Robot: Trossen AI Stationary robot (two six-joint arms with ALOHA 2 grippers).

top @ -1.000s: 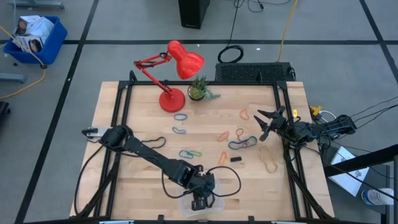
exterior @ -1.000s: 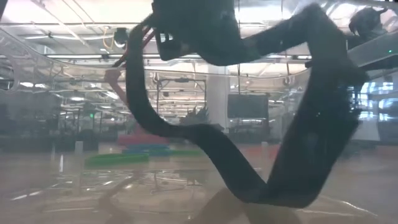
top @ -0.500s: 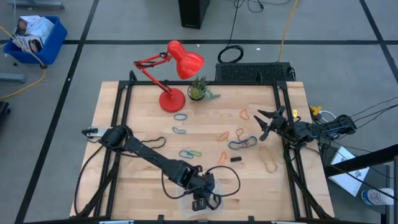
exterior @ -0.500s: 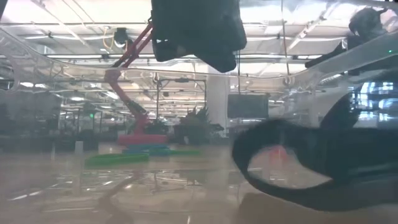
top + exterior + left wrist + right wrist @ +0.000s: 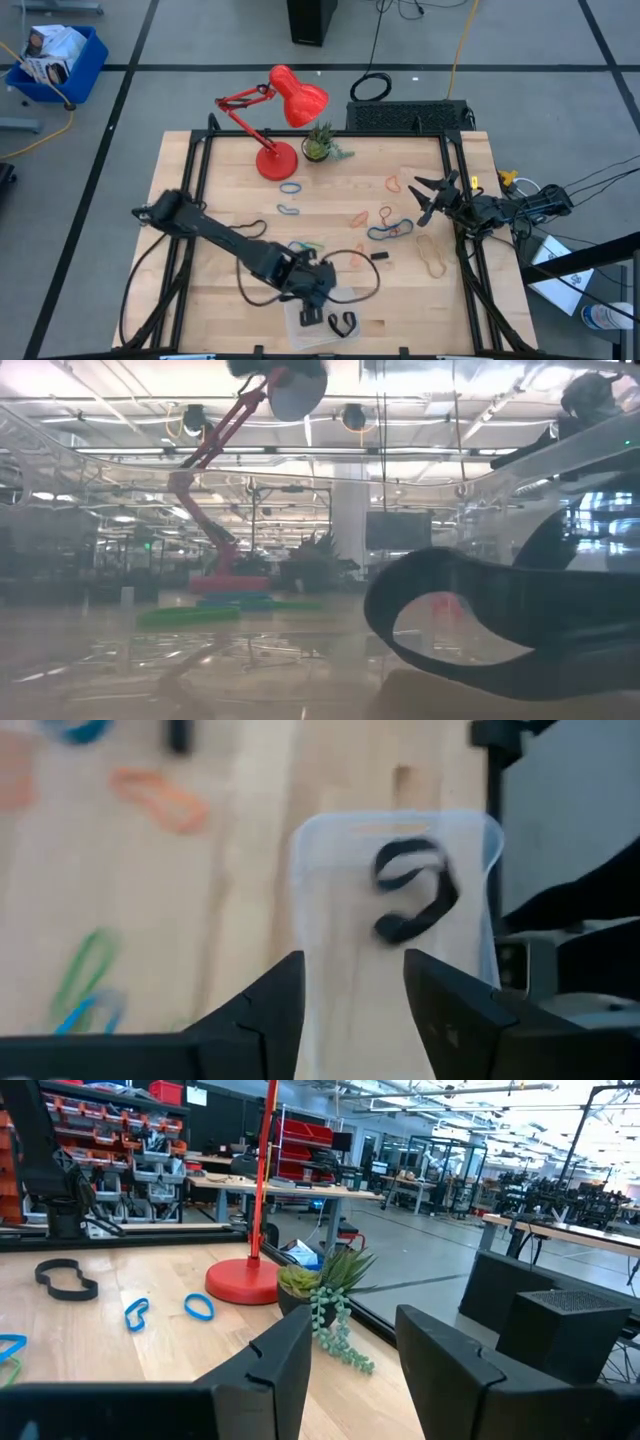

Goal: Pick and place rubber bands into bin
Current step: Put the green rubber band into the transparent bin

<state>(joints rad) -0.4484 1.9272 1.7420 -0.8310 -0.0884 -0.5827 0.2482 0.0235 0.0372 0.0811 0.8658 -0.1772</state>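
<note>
A thick black curled rubber band [image 5: 412,890] lies in the shallow clear plastic bin [image 5: 330,970], lower centre; my left gripper [image 5: 352,1005] fingers are spread above it.

Even, bright overhead light in the high view, soft short shadows under the red lamp [image 5: 285,110] and the plant [image 5: 319,145], no harsh glare on the wooden table [image 5: 220,180]. Low view is hazy and washed out through the clear bin [image 5: 560,455] wall, ceiling strip lights blown out, the black rubber band [image 5: 470,615] up close soft-edged, table surface showing smeared reflections. Left wrist view motion-blurred throughout, bands on the table smeared; right wrist view sharp beyond, own fingers [image 5: 270,1370] dark and slightly soft.
</note>
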